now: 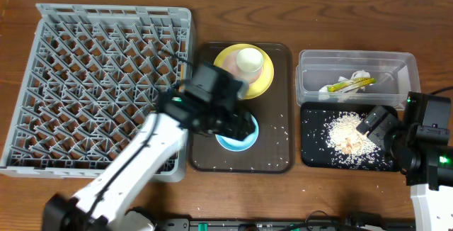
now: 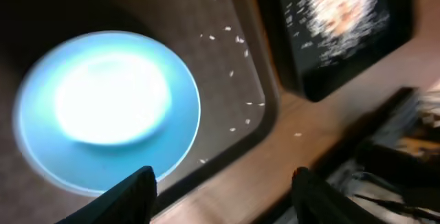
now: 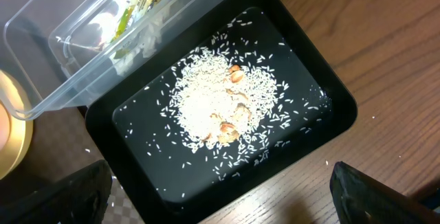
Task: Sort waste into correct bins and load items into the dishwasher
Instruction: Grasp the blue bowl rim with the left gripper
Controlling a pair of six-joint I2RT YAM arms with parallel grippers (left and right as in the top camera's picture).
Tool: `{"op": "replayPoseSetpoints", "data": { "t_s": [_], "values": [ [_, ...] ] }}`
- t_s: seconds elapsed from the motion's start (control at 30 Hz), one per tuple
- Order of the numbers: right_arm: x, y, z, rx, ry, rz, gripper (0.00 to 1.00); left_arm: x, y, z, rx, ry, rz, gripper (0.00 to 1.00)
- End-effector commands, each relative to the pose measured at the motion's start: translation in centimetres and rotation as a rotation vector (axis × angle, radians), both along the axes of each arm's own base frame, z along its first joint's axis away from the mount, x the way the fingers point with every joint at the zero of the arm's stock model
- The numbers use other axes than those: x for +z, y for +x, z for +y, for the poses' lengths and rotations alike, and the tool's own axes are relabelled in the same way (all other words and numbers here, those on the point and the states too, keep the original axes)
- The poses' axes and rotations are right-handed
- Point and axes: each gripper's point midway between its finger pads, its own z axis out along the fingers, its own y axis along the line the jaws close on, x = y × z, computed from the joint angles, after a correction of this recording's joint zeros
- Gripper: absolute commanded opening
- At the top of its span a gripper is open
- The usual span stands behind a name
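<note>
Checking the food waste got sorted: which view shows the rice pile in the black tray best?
Right wrist: the rice pile lies centred and sharp, single grains distinct. Overhead shows it small; left wrist shows it blurred at the top edge.

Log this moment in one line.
left gripper: open, above light blue bowl on brown tray | right gripper: open, above rice in black tray | snack wrapper: in clear tub
</note>
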Motion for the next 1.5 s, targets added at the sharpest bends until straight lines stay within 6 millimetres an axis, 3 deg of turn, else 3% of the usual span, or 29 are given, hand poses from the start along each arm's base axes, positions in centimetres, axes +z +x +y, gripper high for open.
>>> {"op": "replayPoseSetpoints", "data": {
  "t_s": [0.0, 0.13, 0.37, 0.43, 0.57, 0.67, 0.87, 1.1, 1.27, 1.37, 1.47],
  "values": [
    [0.3, 0.0, -0.2, -0.01, 0.0, -0.007, 0.99, -3.8, 0.4, -0.6, 0.025, 0.175, -0.043, 0.63],
    [0.3, 0.0, -0.2, -0.01, 0.0, -0.007, 0.99, -7.4, 0.4, -2.1, -0.019, 0.29, -0.087, 0.44],
    [0.3, 0.0, -0.2, -0.01, 0.0, -0.007, 0.99, -12.7, 0.7, -1.5, 0.026, 0.459, -0.077, 0.36],
    [0.3, 0.0, -0.2, -0.01, 0.0, -0.007, 0.99, -13.5, 0.5, -1.4, 0.022, 0.476, -0.062, 0.32],
    [0.3, 0.0, -0.2, -0.01, 0.0, -0.007, 0.99, -14.1, 0.4, -1.2, 0.019, 0.49, -0.049, 0.08],
    [0.3, 0.0, -0.2, -0.01, 0.0, -0.007, 0.99, -13.8, 0.3, -1.5, 0.017, 0.474, -0.049, 0.08],
    [0.3, 0.0, -0.2, -0.01, 0.0, -0.007, 0.99, -10.1, 0.2, -3.7, 0.002, 0.335, -0.052, 0.07],
    [0.3, 0.0, -0.2, -0.01, 0.0, -0.007, 0.99, -1.6, -0.1, -5.3, -0.009, 0.007, -0.026, 0.08],
    [0.3, 0.0, -0.2, -0.01, 0.0, -0.007, 0.99, 4.8, 1.7, -2.8, 0.043, -0.237, -0.017, 0.07],
    [0.3, 0.0, -0.2, -0.01, 0.0, -0.007, 0.99, 7.1, 3.1, -0.5, 0.074, -0.331, -0.028, 0.08],
    [0.3, 0.0, -0.2, -0.01, 0.0, -0.007, 0.99, 7.6, 3.5, 1.2, 0.09, -0.37, -0.005, 0.13]
  ]
}}
